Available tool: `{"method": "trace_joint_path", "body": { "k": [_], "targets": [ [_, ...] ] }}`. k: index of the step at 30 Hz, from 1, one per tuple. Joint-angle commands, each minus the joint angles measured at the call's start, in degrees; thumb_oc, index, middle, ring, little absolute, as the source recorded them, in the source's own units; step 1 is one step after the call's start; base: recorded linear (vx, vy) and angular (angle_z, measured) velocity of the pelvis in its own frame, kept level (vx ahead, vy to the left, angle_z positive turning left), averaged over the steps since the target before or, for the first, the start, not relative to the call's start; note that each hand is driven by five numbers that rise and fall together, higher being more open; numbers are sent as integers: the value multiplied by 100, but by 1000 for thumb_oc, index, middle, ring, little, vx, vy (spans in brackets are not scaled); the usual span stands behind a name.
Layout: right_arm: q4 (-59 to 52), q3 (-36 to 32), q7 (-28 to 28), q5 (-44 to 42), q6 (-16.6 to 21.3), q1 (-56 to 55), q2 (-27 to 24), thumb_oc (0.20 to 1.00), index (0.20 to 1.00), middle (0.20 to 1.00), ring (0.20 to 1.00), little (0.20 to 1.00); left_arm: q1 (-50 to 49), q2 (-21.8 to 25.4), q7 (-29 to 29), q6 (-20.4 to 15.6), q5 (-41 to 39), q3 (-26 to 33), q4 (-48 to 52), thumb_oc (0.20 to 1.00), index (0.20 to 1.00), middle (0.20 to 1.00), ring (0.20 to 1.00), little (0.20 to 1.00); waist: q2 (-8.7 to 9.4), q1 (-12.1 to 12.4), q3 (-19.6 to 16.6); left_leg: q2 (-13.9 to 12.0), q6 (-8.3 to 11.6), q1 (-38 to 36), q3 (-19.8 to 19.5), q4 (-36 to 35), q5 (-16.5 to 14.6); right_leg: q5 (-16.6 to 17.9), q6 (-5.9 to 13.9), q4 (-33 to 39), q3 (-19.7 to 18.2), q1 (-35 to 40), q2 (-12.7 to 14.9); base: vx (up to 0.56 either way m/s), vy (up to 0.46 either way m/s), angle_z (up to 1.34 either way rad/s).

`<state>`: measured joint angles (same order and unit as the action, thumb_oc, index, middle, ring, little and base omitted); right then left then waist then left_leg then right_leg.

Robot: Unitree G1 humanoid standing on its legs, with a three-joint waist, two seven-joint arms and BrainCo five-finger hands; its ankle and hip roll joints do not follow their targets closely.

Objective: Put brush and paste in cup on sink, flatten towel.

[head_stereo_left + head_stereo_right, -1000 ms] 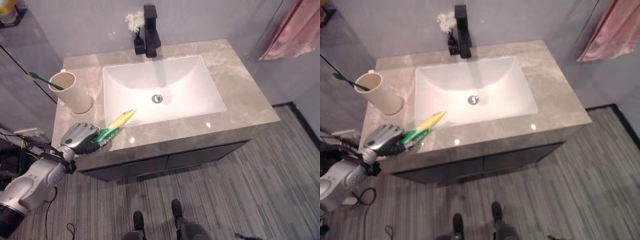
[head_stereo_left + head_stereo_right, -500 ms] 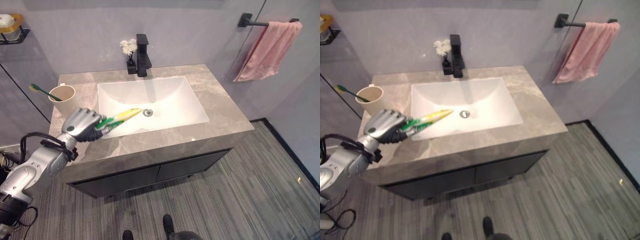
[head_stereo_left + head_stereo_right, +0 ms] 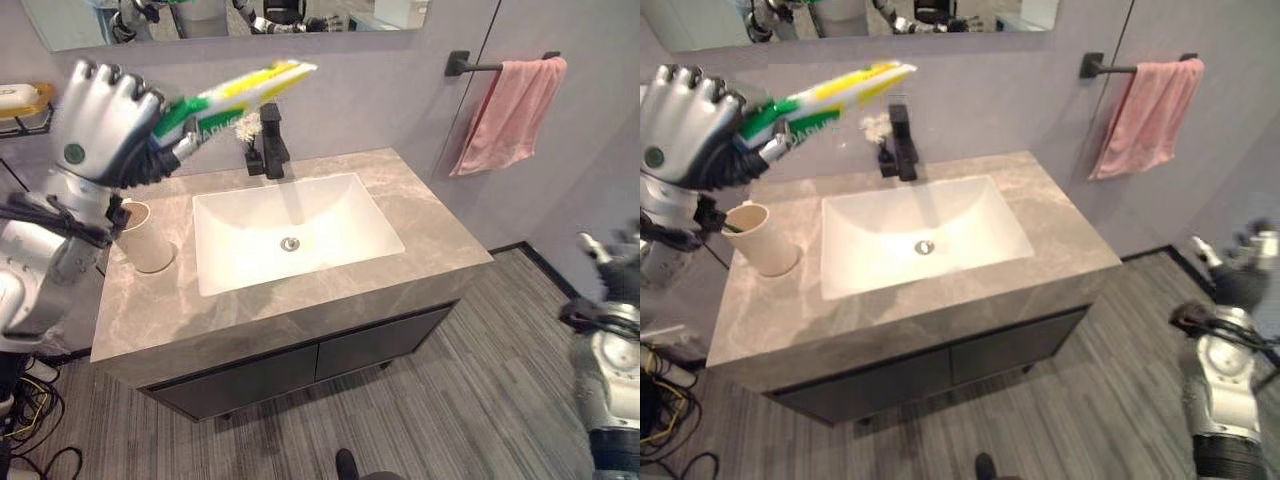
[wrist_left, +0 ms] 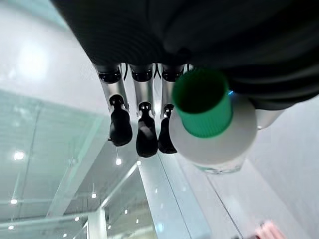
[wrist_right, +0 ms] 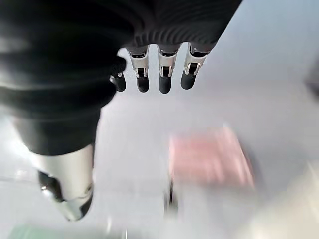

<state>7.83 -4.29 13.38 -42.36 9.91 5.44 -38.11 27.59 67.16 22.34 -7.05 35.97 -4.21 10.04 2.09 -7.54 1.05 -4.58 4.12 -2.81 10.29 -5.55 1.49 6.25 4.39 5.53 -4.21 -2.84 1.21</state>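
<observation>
My left hand (image 3: pixel 100 125) is raised high above the counter's left end, shut on a green, yellow and white toothpaste tube (image 3: pixel 235 88) that points up and to the right. In the left wrist view the tube's green cap (image 4: pixel 202 102) sits beside the curled fingers (image 4: pixel 142 132). A beige cup (image 3: pixel 147 238) stands on the counter below that hand. A pink towel (image 3: pixel 505 110) hangs bunched on a black wall bar at the right. My right hand (image 3: pixel 1240 265) is raised above counter height at the far right, open, with nothing in it; the towel (image 5: pixel 209 157) shows beyond its fingers.
A white basin (image 3: pixel 235 260) is set in the grey stone counter (image 3: pixel 440 240). A black faucet (image 3: pixel 272 140) and a small vase of white flowers (image 3: pixel 877 140) stand at the back. A wall shelf with soap (image 3: pixel 25 100) is at the left. Striped floor lies to the right.
My left hand has lifted the toothpaste tube from near the counter's front to high above the cup. The camera has tilted up. My right hand has come into view at the right.
</observation>
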Motion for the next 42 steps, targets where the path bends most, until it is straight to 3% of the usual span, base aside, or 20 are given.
{"method": "trace_joint_path", "body": {
  "k": [1,3,4,7,12,17,24,31,42],
  "targets": [
    [5,395,-600,-895,-5,1060,-534,1000,1000,1000,1000,1000,935,492,250,150,-353,-406,-239,200,200,200,200,200,-72,140,-173,-497,432,-59,24,55,15,-215,657,-53,260,449,478,0,0,0],
    [50,929,-555,-1405,56,1559,-197,1000,1000,1000,1000,1000,1141,510,285,184,-397,-570,-200,200,200,200,200,200,-84,259,-166,-486,431,-71,11,55,22,-217,643,-53,290,482,493,0,0,0],
    [84,1320,-357,-1713,192,1898,332,1000,1000,1000,1000,1000,1267,503,353,263,-423,-655,-181,200,200,200,200,200,-82,325,-128,-479,426,-91,7,55,19,-224,636,-53,304,516,514,0,0,0],
    [-554,2341,-361,-1133,-214,2470,606,1000,1000,1000,1000,1000,1419,590,390,363,-393,-774,6,200,200,200,200,200,-102,443,-77,-452,413,-107,-9,55,38,-234,620,-53,339,562,536,-3,2,2],
    [-768,3265,-1124,-1659,-148,3227,1247,1000,1000,1000,1000,1000,1005,411,442,13,-415,-608,642,200,200,200,200,200,-106,705,-18,-413,384,-64,-122,55,68,-283,585,-53,458,613,596,6,1,12],
    [-696,3469,-1364,-1807,184,3789,1572,1000,1000,1000,1000,1000,705,359,644,-211,-435,-393,809,200,200,200,200,200,-81,927,42,-343,366,19,-284,55,86,-336,560,-53,666,695,675,33,5,15],
    [-915,3573,-1486,-1651,384,4131,1658,1000,1000,1000,1000,1000,631,178,632,-313,-479,-471,828,200,200,200,200,200,-22,1026,59,-268,348,123,-473,55,99,-384,519,-53,867,769,715,34,0,21],
    [-1203,3553,-1634,-1716,476,4116,1773,1000,1000,1000,1000,1000,603,18,565,-398,-519,-535,851,200,200,200,200,200,15,1056,30,-202,308,172,-575,55,73,-416,514,-57,973,791,744,41,14,10],
    [-1724,3275,-1756,-1774,653,4010,2153,1000,1000,1000,1000,1000,137,-631,238,-436,-709,-490,745,200,200,200,200,200,6,995,-39,-160,250,97,-526,55,-7,-438,535,-53,926,810,794,15,10,1]
  ]
}}
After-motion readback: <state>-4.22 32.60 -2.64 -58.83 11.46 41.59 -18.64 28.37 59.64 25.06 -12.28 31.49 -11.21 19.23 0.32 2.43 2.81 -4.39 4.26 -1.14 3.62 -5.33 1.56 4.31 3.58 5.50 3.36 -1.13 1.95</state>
